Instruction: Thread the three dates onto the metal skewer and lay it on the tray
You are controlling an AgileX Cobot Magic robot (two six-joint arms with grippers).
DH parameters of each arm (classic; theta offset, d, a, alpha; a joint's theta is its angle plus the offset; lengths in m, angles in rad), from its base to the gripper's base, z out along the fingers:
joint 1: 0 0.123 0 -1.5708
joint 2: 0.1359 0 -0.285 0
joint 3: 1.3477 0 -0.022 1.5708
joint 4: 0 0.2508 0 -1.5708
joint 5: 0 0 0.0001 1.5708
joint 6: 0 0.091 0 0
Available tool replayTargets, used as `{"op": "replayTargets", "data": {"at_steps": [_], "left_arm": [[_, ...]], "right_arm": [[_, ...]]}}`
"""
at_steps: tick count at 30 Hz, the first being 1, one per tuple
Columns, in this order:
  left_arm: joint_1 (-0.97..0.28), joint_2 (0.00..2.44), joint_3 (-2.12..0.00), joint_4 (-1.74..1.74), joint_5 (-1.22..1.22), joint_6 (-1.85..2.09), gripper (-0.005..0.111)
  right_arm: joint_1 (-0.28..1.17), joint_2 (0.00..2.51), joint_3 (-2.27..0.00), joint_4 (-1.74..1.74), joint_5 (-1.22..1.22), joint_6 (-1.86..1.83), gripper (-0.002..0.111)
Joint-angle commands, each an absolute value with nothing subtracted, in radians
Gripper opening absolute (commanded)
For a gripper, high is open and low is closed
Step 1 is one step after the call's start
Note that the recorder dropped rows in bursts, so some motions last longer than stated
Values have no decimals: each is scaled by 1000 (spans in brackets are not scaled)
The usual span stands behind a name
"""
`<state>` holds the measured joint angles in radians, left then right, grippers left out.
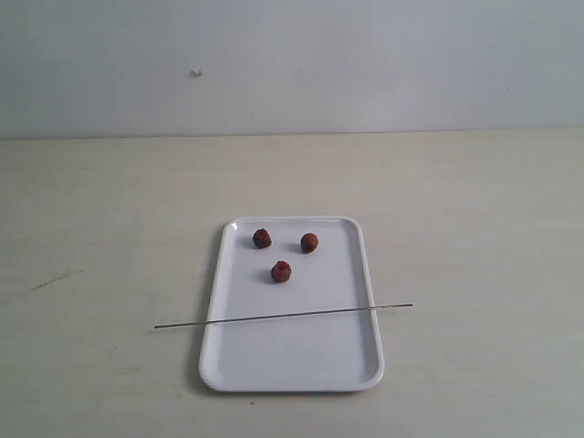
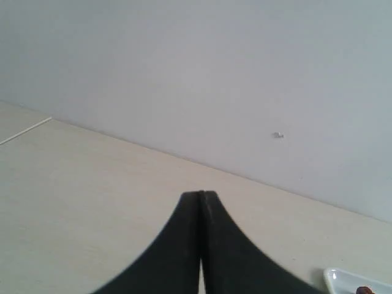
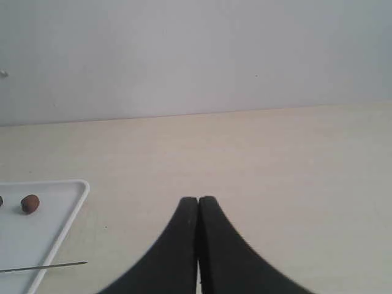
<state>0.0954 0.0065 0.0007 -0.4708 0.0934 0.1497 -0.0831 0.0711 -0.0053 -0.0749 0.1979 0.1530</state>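
Observation:
Three dates lie loose in the far half of the white tray (image 1: 365,274): one at the back left (image 1: 262,238), one at the back right (image 1: 309,242), one nearer the front (image 1: 281,271). The metal skewer (image 1: 283,316) rests across the tray, both ends sticking out past the rims. Neither arm shows in the exterior view. My left gripper (image 2: 201,195) is shut with nothing in it, over bare table; a tray corner (image 2: 335,278) shows beside it. My right gripper (image 3: 198,199) is shut and empty too, with the tray (image 3: 76,202), one date (image 3: 30,203) and the skewer tip (image 3: 61,264) off to its side.
The pale wooden table (image 1: 474,210) runs back to a plain grey wall (image 1: 365,64). A faint dark scuff (image 1: 55,280) marks the table to the left of the tray.

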Motion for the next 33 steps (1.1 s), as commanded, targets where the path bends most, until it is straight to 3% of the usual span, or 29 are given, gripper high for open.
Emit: {"op": "replayTargets", "data": {"at_steps": [1,23,33], "left_arm": [[91,0,0,-483,64,150,0],[86,0,-4,-448,102,153,0],[-53,0,-140,-554,134,180,0]], "right_arm": [[-81,67,0,-81,192,151,0],[-81,67,0,-81,192,151,0],[-81,67,0,-81,192,151,0]]}}
